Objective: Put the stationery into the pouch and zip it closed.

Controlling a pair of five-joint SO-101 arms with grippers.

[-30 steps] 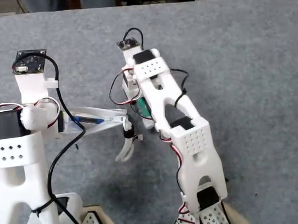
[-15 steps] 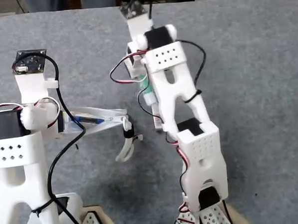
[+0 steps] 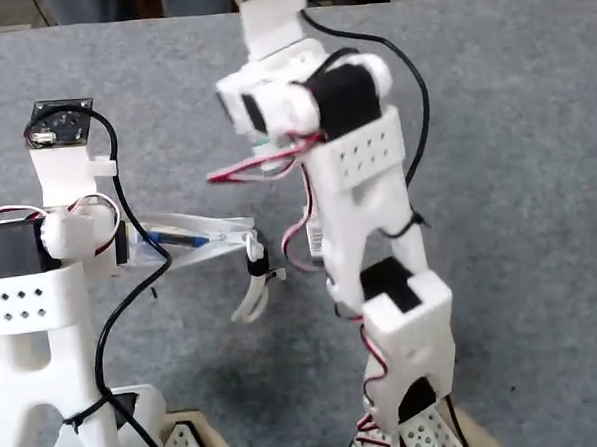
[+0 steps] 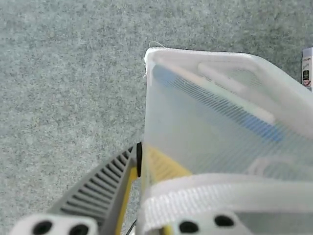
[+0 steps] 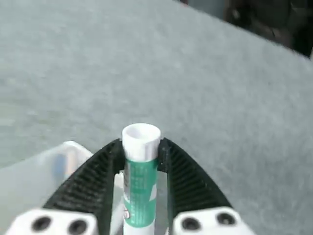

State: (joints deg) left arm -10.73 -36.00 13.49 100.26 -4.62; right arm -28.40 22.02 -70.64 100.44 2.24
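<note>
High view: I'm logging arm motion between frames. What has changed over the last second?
The right arm rose and swung toward the far edge of the table, lifting the green-and-white tube clamped in its jaws. The left arm stayed put, holding the pouch, which has not shifted.

Your right arm [image 3: 361,180] stands tall mid-tabletop and blocks the straight path across the centre. Left arm [image 3: 42,297] fills the near-left corner. Pouch [image 3: 204,233], clamped in left gripper [image 4: 141,164], juts toward right arm, with narrow gap between. Pouch strap [image 3: 252,286] lies in that gap. Right gripper [image 5: 141,147] occupied, closed on glue stick [image 5: 140,171]. Small white object [image 3: 315,233] lies beneath right arm. Open tabletop [image 3: 514,122] along right side and far-left strip.
</note>
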